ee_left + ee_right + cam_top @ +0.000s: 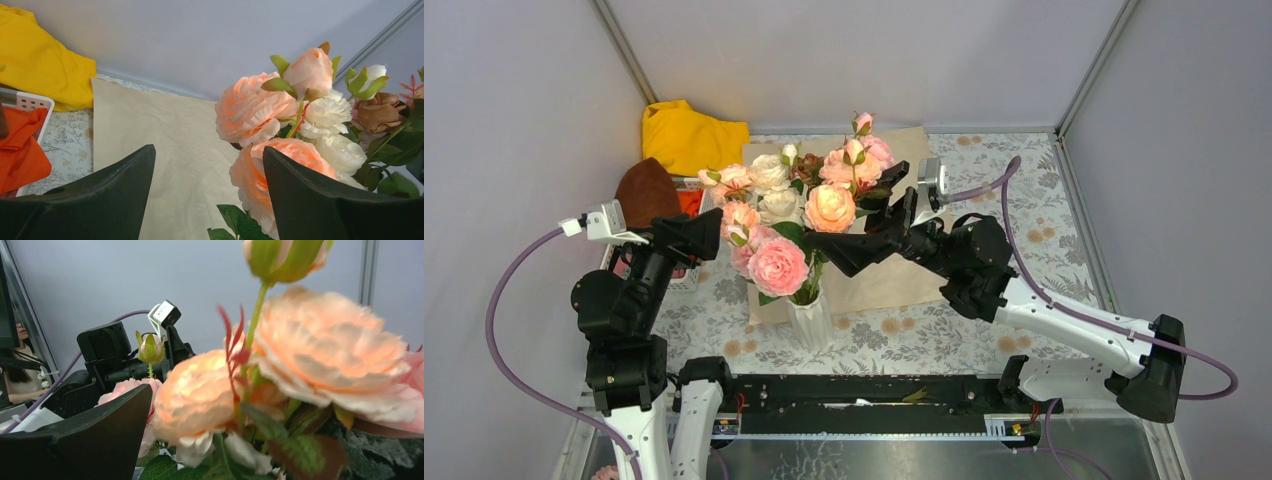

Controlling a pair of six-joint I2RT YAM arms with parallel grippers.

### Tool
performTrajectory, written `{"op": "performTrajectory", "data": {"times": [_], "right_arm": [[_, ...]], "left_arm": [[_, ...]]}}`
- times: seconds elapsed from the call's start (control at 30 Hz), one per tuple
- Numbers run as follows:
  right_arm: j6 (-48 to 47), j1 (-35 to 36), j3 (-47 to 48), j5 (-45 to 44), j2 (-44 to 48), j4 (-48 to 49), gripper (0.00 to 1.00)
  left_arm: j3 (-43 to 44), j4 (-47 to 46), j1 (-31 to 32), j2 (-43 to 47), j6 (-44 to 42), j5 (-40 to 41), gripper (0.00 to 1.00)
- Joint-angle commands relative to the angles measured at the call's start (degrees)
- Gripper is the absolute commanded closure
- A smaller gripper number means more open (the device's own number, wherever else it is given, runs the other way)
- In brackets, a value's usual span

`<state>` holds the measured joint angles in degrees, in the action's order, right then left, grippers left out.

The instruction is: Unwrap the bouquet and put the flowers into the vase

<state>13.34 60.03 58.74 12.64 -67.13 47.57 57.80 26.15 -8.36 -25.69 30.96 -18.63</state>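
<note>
Top external view: your flowers (pixel 802 215) stand upright in the white vase (pixel 810 322) near the worktop's (pixel 944 340) front edge. Your right claw (pixel 856 225) gapes wide against the blooms, gripping nothing; your left claw (pixel 714 235) is spread open just beside them.

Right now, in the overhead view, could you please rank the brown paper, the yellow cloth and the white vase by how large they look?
1. brown paper: largest, though partly hidden by the flowers.
2. yellow cloth.
3. white vase: smallest, with its top hidden under the flowers.
</note>
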Motion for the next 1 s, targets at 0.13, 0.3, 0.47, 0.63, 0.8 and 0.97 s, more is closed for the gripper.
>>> {"op": "performTrajectory", "data": {"times": [0.13, 0.3, 0.47, 0.63, 0.8, 0.97], "right_arm": [[0.6, 0.5, 1.7, 1.7, 3.7, -6.5, 0.00], [0.6, 0.5, -1.0, 0.9, 7.3, -7.6, 0.00], [-0.3, 0.5, -3.0, -1.5, 11.3, -9.4, 0.00], [-1.1, 0.5, -1.1, -1.5, 12.4, -14.2, 0.00], [-1.5, 0.5, 0.2, -0.9, 11.5, -16.6, 0.00], [-2.0, 0.5, -0.6, -2.3, 12.7, -17.1, 0.00]], "left_arm": [[-0.4, -2.2, -0.3, 0.3, 0.8, -1.2, 0.14], [-0.5, -2.2, -0.3, 0.4, 1.0, -1.3, 0.14], [-0.5, -2.5, -0.3, 0.3, 1.6, -1.6, 0.14], [-0.7, -3.0, -0.3, 0.4, 2.5, -2.3, 0.14], [-0.4, -3.0, -0.3, 0.4, 3.0, -2.7, 0.14], [-0.1, -3.0, -0.3, 0.8, 3.1, -2.7, 0.14]]}}
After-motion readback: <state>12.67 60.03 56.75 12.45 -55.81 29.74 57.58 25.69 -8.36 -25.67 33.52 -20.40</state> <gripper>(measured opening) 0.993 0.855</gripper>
